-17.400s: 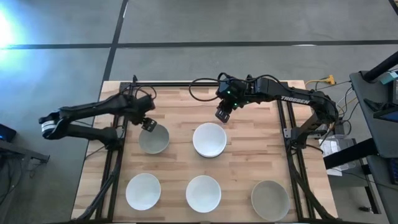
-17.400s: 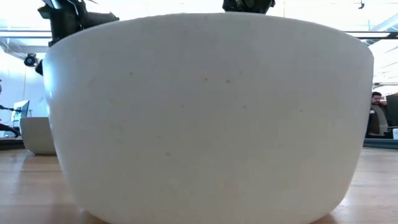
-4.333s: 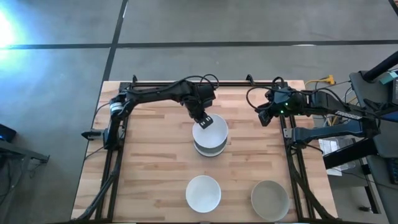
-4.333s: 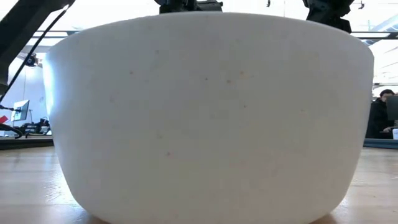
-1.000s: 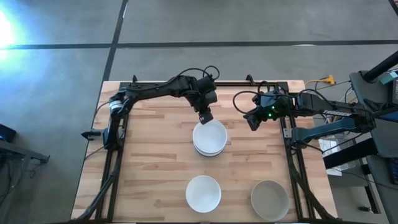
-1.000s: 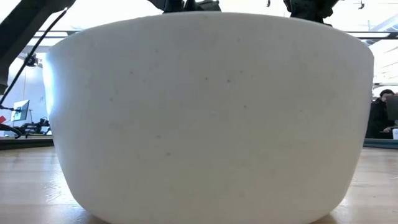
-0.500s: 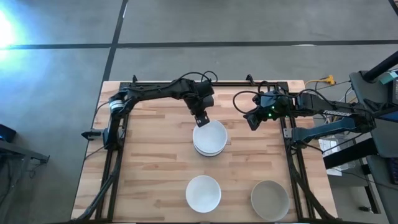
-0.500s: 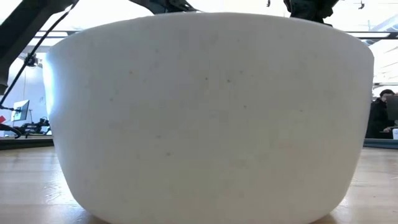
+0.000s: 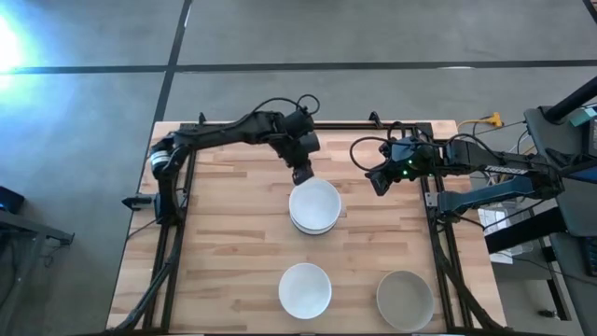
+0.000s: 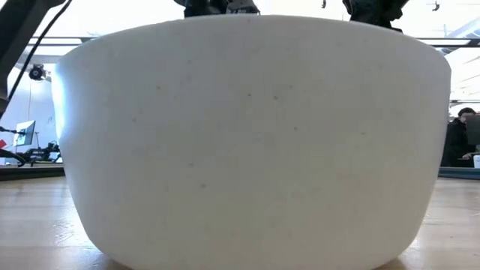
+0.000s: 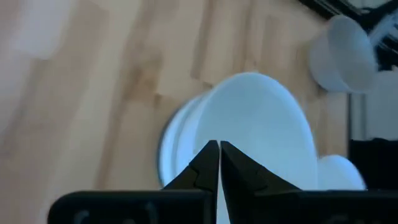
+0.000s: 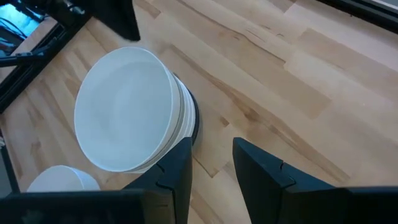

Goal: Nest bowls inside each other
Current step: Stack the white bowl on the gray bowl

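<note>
A stack of nested white bowls (image 9: 314,207) stands at the table's middle, resting on its lowest bowl's base, and shows in both wrist views (image 11: 255,124) (image 12: 127,112). My left gripper (image 9: 302,175) hovers shut just beyond the stack's far rim, its fingertips (image 11: 219,155) together and holding nothing. My right gripper (image 9: 378,182) waits open to the stack's right, fingers apart (image 12: 211,158). A single white bowl (image 9: 305,289) sits near the front edge and fills the low view (image 10: 251,135). A grey-beige bowl (image 9: 405,300) sits at the front right.
Black frame rails (image 9: 177,233) (image 9: 438,243) run along the table's left and right sides. Bare wood lies left of the stack and at the front left. A person (image 10: 459,142) sits in the room behind the table.
My left arm has swung in from the table's left, and its gripper is now by the stack's far rim. The back-left and front-left bowls have joined the stack, and my right arm has moved to the right.
</note>
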Action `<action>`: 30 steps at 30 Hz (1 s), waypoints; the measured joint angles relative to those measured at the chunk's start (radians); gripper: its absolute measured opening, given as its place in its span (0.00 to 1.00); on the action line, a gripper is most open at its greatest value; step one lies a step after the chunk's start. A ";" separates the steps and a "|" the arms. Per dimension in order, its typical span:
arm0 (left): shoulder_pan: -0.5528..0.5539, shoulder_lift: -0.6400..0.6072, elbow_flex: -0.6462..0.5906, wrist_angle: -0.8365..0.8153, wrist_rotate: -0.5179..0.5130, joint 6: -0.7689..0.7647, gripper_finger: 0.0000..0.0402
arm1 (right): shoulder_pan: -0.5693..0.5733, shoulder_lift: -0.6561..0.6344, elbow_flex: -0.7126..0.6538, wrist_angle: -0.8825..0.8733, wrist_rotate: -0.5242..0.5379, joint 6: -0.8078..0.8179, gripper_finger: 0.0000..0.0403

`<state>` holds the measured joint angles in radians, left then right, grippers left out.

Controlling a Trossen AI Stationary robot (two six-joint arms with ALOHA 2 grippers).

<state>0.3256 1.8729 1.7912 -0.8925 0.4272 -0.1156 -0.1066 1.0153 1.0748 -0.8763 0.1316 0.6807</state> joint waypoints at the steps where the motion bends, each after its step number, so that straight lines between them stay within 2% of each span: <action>1: 0.000 0.001 -0.007 -0.001 0.016 -0.002 0.00 | 0.000 0.000 0.000 0.000 0.000 0.000 0.28; 5: 0.001 0.026 -0.052 -0.006 0.062 -0.007 0.00 | 0.000 0.000 0.000 0.000 0.000 0.000 0.28; 10: 0.001 0.034 -0.112 -0.007 0.061 -0.010 0.00 | 0.000 0.000 0.000 0.000 0.000 -0.005 0.28; 16: 0.002 0.011 -0.089 -0.005 0.059 -0.016 0.00 | 0.000 0.000 0.000 0.000 0.000 -0.004 0.28; 19: -0.005 -0.006 -0.071 0.051 0.084 -0.047 0.00 | 0.000 0.000 0.000 0.000 0.000 -0.004 0.28; 23: -0.055 -0.011 -0.071 0.178 0.190 -0.081 0.00 | 0.000 0.000 0.000 -0.001 0.000 -0.010 0.28; 30: -0.162 0.034 -0.081 0.262 0.186 -0.098 0.00 | 0.000 0.000 0.000 -0.001 0.000 -0.027 0.28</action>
<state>0.1632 1.9066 1.7103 -0.6303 0.6133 -0.2135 -0.1066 1.0153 1.0748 -0.8776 0.1317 0.6537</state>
